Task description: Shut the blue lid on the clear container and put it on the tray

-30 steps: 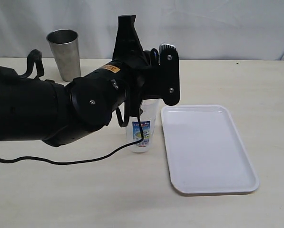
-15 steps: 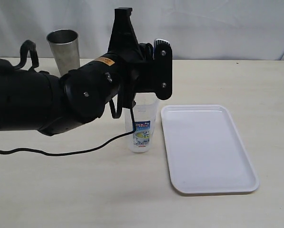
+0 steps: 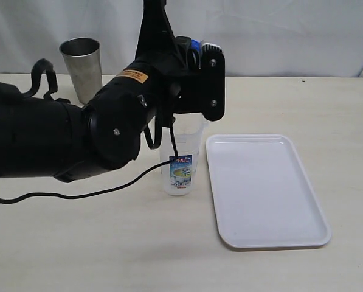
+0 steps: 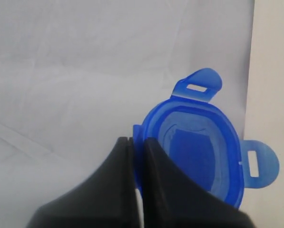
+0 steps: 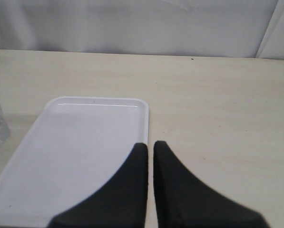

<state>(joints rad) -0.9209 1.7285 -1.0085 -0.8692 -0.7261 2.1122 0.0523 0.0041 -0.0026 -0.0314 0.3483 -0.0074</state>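
Observation:
The blue lid is pinched by its rim in my left gripper, which is shut on it, with two snap flaps sticking out. In the exterior view only a sliver of the blue lid shows at the top of the left wrist, high above the table. The clear container stands open on the table below that wrist, its upper part hidden by the arm. Just right of it lies the white tray. My right gripper is shut on nothing and hovers well back from the tray.
A grey steel tumbler stands at the back left. The bulky left arm and its black cable cover the left side of the table. A white curtain hangs behind the table.
The left wrist has risen, so the lid's blue edge now shows above it. The container and tray have not moved.

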